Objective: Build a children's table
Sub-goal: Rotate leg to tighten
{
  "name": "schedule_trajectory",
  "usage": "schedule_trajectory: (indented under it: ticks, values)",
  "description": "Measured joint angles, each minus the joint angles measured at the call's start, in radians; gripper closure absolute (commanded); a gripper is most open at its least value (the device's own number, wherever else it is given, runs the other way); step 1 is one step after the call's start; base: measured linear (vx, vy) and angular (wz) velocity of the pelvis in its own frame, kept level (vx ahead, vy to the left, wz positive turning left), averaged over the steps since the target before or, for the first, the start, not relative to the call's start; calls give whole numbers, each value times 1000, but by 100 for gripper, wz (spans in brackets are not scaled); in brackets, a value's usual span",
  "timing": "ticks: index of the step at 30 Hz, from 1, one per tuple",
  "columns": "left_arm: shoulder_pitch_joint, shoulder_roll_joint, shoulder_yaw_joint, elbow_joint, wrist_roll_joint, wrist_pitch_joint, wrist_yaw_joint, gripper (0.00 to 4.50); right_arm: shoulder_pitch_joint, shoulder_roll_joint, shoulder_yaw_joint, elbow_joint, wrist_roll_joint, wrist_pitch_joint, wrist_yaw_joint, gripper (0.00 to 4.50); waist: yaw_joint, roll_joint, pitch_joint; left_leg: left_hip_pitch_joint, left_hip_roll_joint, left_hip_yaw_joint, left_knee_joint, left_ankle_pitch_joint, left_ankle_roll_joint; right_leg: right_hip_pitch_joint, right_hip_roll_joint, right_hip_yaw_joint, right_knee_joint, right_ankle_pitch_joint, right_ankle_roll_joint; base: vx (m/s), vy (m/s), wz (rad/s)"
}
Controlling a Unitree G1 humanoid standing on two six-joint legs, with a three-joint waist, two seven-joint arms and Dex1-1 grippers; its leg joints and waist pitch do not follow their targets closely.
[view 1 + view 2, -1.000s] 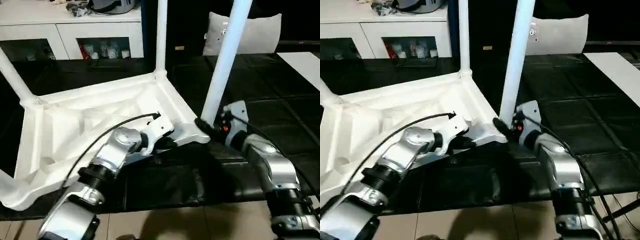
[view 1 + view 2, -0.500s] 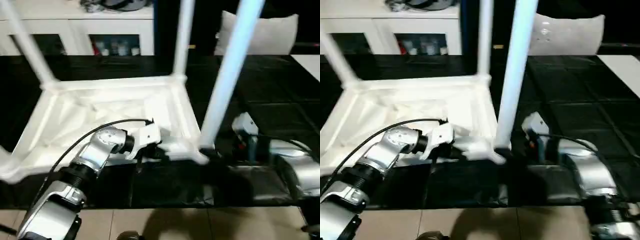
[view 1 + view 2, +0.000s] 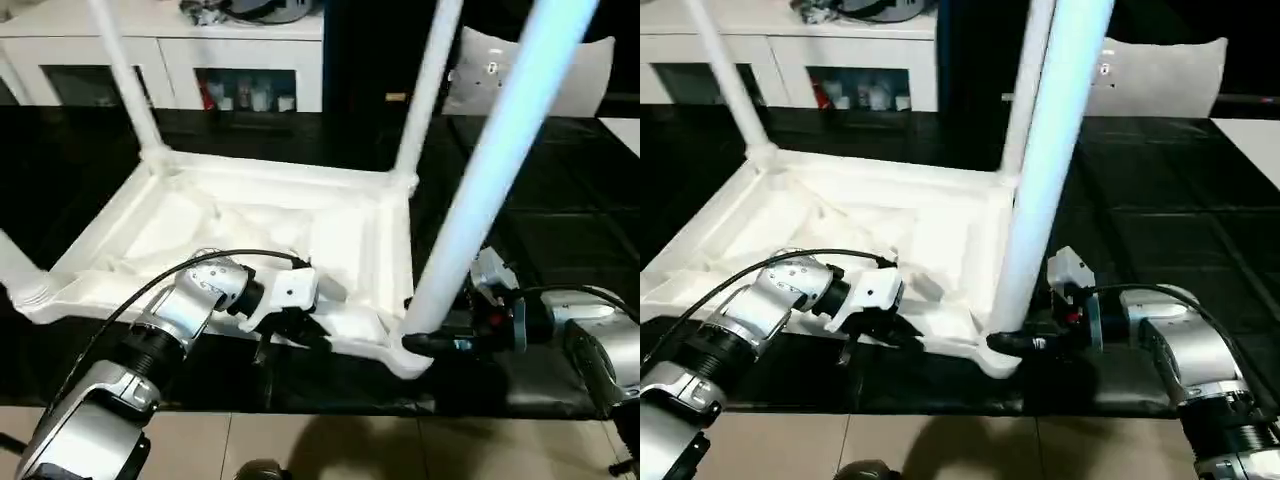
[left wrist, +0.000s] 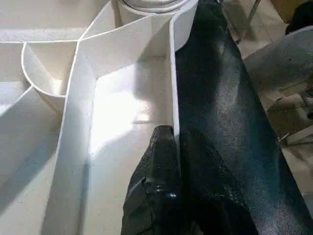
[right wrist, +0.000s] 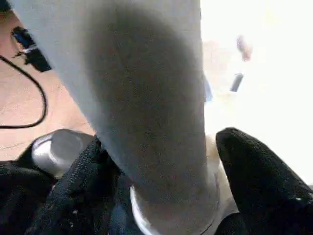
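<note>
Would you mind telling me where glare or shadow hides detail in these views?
Right wrist view: glare washes out the background beside the near leg, whose facing side lies in shadow. Left wrist view: a bright patch on the table top. Left eye view: a soft shadow on the floor.

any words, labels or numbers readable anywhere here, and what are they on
None can be read.
Small tag on the grey cushion: too blurred to read.
Small yellowish label on the dark panel behind the table top: too small to read.
Items behind the cabinet glass doors: any print is too small to read.
Table top, legs and both grippers: no markings visible.
</note>
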Motion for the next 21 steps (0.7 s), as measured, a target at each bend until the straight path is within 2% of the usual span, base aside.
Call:
schedule_trajectory:
  ticks: [3, 4, 9, 10, 16, 19, 21]
  values:
    - [0, 2, 0, 0, 0, -4, 0, 450, 0, -12, 0, 0, 4, 22, 17, 164, -1, 0, 0, 0, 0, 0, 0, 0, 0, 0, 0, 0, 0, 0, 0, 0, 0, 0]
    - [0, 2, 0, 0, 0, -5, 0, 450, 0, -12, 0, 0, 5, 27, 18, 190, -1, 0, 0, 0, 0, 0, 0, 0, 0, 0, 0, 0, 0, 0, 0, 0, 0, 0]
    - [0, 3, -3, 0, -1, -8, -3, 450, 1, -12, -2, -1, 10, 37, 19, 203, 0, -1, 0, 0, 0, 0, 0, 0, 0, 0, 0, 0, 0, 0, 0, 0, 0, 0]
    - [0, 3, -3, 0, -1, -8, -3, 450, 2, -12, -2, -2, 11, 38, 19, 218, 0, -1, 0, 0, 0, 0, 0, 0, 0, 0, 0, 0, 0, 0, 0, 0, 0, 0]
    - [1, -10, 16, -14, -12, 80, 10, 450, 38, 29, -45, -38, 40, 72, -46, 241, -2, 0, -1, 1, 0, 0, 0, 0, 0, 0, 0, 0, 1, 0, 0, 0, 0, 0]
    - [1, -18, 43, -13, -8, 126, 75, 450, 37, 82, -75, -37, 39, 95, -151, 244, -9, 0, -1, 2, 0, 0, 0, 2, -3, 0, 0, 0, 1, 2, -1, 0, 0, 0]
    - [1, -39, 67, -9, 3, 181, 151, 450, 20, 143, -102, -20, 8, 99, -270, 247, -30, 0, 0, 4, 0, 0, 0, 2, -6, 1, 0, 0, 1, 3, -1, 0, 0, 0]
